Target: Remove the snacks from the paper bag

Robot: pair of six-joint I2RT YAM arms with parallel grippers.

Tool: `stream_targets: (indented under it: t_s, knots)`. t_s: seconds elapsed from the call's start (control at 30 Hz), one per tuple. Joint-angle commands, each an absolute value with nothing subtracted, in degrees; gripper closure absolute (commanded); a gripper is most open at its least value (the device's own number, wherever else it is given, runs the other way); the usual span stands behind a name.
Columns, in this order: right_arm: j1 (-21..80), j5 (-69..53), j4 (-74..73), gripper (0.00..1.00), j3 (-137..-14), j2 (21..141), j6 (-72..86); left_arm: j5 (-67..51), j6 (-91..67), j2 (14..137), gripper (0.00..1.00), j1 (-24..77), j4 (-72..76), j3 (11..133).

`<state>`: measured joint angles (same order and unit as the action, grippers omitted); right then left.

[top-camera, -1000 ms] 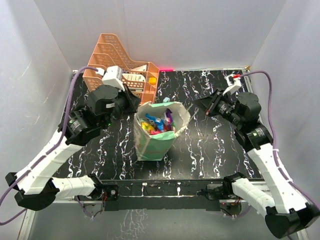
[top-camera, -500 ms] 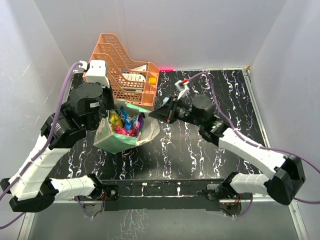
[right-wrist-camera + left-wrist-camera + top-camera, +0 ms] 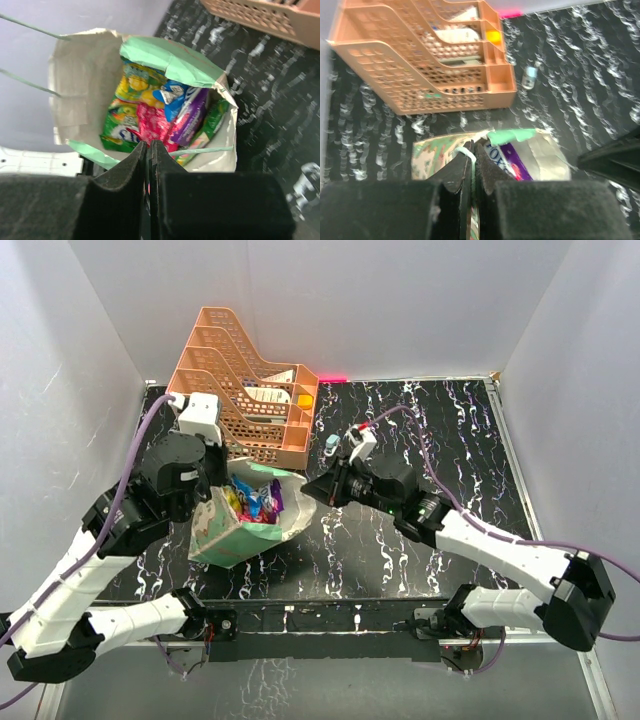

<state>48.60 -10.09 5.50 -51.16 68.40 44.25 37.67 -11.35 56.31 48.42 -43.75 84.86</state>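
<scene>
- Mint-green paper bag (image 3: 238,535) — one only — leans left of centre in the top view, with the snacks (image 3: 255,502) inside. One orange rack (image 3: 240,380) stands behind it, and one small pale bottle (image 3: 331,445) lies apart to the right.
- Left gripper (image 3: 222,478) sits at the bag's upper-left rim. Right gripper (image 3: 308,490) now touches the right rim, much as it did half a second ago.
- Left wrist view: its jaws are pressed together on the bag's rim and string.
- Right wrist view: at least five packets lie in the bag. The jaws are closed tight at the near rim — whether they nip paper, I cannot tell.

Bright even light, wrist views blurred
</scene>
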Motion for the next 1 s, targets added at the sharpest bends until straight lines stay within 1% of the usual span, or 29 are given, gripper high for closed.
stream_targets:
  t_s: [0.0, 0.23, 0.37, 0.47, 0.53, 0.6, 0.7, 0.77, 0.83, 0.87, 0.97]
  knots:
    - [48.3, -6.1, 1.9, 0.92, -46.8, 63.9, 42.5, 23.8, -17.0, 51.5, 1.0, 48.4, -32.2, 79.9]
    - [48.3, -7.0, -3.6, 0.89, -40.3, 59.1, 43.4, 12.8, -21.6, 51.1, 1.0, 48.4, -27.5, 74.0]
    - [48.4, -9.4, -3.5, 0.87, -36.9, 57.9, 44.2, 9.4, -24.0, 52.3, 1.0, 48.4, -26.3, 72.3]
    - [48.4, -7.2, -7.2, 0.85, -36.9, 57.1, 43.4, 8.2, -24.6, 53.0, 1.0, 48.4, -26.2, 71.9]
    - [48.4, -3.1, -13.0, 0.79, -38.8, 56.4, 40.9, 8.6, -24.7, 53.1, 1.0, 48.4, -27.2, 72.4]
    - [48.4, 2.9, -20.3, 0.69, -41.2, 55.6, 38.2, 9.3, -24.8, 52.7, 1.0, 48.4, -28.3, 73.1]
    - [48.4, 15.0, -31.9, 0.55, -46.0, 55.0, 34.3, 10.9, -24.4, 51.8, 1.0, 48.4, -30.1, 74.6]
    - [48.4, 19.3, -37.9, 0.46, -50.1, 55.2, 32.7, 12.2, -24.0, 51.4, 1.0, 48.4, -31.9, 75.9]
    - [48.4, 18.7, -40.9, 0.44, -55.0, 56.1, 31.6, 13.8, -23.8, 51.0, 1.0, 48.4, -33.6, 77.1]
    - [48.4, 15.9, -40.2, 0.43, -57.2, 56.8, 30.8, 14.4, -23.4, 50.5, 1.0, 48.4, -34.1, 77.4]
    - [48.5, 1.4, -32.5, 0.44, -61.3, 60.7, 31.7, 16.6, -22.8, 48.9, 1.0, 48.4, -34.8, 77.2]
